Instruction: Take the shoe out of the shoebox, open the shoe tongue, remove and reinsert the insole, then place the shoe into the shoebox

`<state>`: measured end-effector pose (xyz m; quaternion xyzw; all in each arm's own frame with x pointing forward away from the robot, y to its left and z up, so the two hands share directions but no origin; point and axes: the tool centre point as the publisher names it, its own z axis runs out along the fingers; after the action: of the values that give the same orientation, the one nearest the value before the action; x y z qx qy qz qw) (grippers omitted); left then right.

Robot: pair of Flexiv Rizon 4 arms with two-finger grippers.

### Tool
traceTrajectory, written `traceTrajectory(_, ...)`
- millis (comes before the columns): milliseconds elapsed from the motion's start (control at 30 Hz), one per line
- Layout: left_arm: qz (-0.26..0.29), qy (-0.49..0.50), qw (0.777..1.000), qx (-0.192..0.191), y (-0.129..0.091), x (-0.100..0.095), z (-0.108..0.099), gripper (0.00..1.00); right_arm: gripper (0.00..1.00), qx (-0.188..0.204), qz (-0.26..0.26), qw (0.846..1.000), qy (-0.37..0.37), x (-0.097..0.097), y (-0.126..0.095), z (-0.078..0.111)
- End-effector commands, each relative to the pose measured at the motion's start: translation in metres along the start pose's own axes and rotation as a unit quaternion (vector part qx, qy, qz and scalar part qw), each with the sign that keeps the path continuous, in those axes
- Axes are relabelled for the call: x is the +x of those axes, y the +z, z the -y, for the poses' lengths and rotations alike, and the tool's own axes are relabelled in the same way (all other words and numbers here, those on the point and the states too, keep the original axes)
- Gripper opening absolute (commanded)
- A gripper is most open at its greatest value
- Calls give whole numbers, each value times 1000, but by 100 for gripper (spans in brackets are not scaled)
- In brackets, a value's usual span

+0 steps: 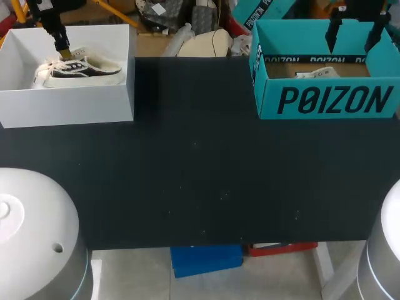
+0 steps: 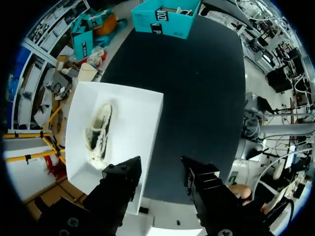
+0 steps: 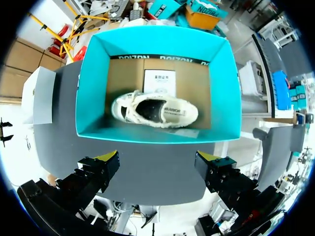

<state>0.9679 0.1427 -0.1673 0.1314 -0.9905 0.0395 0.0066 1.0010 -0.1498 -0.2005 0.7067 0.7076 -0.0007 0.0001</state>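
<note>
Two shoes in play. A cream sneaker point(image 3: 155, 110) lies on its sole inside the teal shoebox point(image 3: 93, 88) at the far right of the table point(image 1: 200, 175), opening facing up, with a printed card point(image 3: 159, 81) on the box floor just behind it. A black-and-white sneaker point(image 1: 84, 69) sits in the white box point(image 1: 69, 106) at the far left. We can't tell from the task line alone which pair is meant.

Handling, as we judge it:
- Both look light. The upper is soft fabric and will give under the fingers, while the rubber sole edge is stiffer.
- Best hold is probably across the heel collar or the sidewalls at mid-foot, w/ fingers straddling the opening. Laces look loose and could snag.
- Box walls stand close around the shoes, so there's little room for approach except from above.
- The insole, seen through the cream sneaker's opening, is likely thin and floppy, so pinch it at the heel end.

Grippers:
- The right gripper point(image 3: 157, 160) hangs above the teal shoebox's near wall. Its fingers are spread wide, w/ nothing between them and nothing touched.
- The left gripper point(image 2: 160, 169) is over the white box's edge, also spread apart and empty, clear of the shoe as far as its wrist view shows.
</note>
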Motion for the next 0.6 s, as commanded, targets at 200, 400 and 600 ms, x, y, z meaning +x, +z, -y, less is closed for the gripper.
traceTrajectory(200, -28, 450, 891, 57, 0, -7, -3, 100, 100, 0, 0, 1000, 0, 0, 0, 0)
traceTrajectory(400, -28, 450, 891, 57, 0, -7, -3, 100, 100, 0, 0, 1000, 0, 0, 0, 0)
traceTrajectory(600, -16, 419, 907, 29, 6, -28, -9, 100, 100, 0, 0, 1000, 0, 0, 0, 0)
